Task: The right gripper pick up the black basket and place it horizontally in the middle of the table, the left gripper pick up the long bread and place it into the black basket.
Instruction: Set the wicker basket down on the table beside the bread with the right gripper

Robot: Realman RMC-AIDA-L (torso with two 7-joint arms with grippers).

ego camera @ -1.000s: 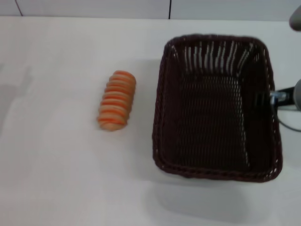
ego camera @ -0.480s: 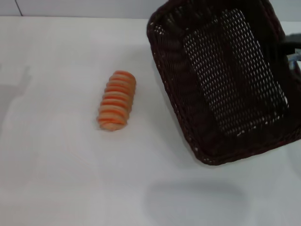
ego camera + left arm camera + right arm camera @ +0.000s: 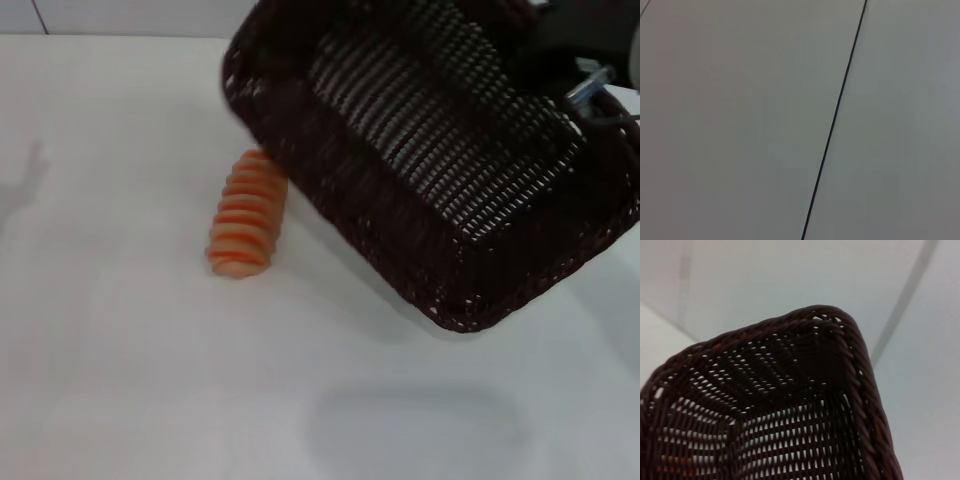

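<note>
The table [image 3: 130, 380] is the largest thing in the head view, a plain white surface running out to every side of the long bread. The black basket [image 3: 420, 160] comes next: it is lifted off the table and tilted steeply, its open weave turned toward the camera, and it fills the area above and to the robot's right of the bread. Its near-left corner overlaps the far end of the bread in the head view, though whether the two touch cannot be told. In the right wrist view the basket's braided rim [image 3: 850, 340] and inner weave fill the lower part.

The right gripper [image 3: 590, 75] sits at the basket's far right edge, far from the bread. It evidently carries the basket, with its fingers closed on it.

The long bread [image 3: 248, 215] lies on the table, ridged side up.

The left gripper is nowhere to be seen; its wrist view shows only a pale surface crossed by a dark seam.

The basket step looks to be in hand. Next, it needs levelling and setting down flat mid-table, clear of the bread.
</note>
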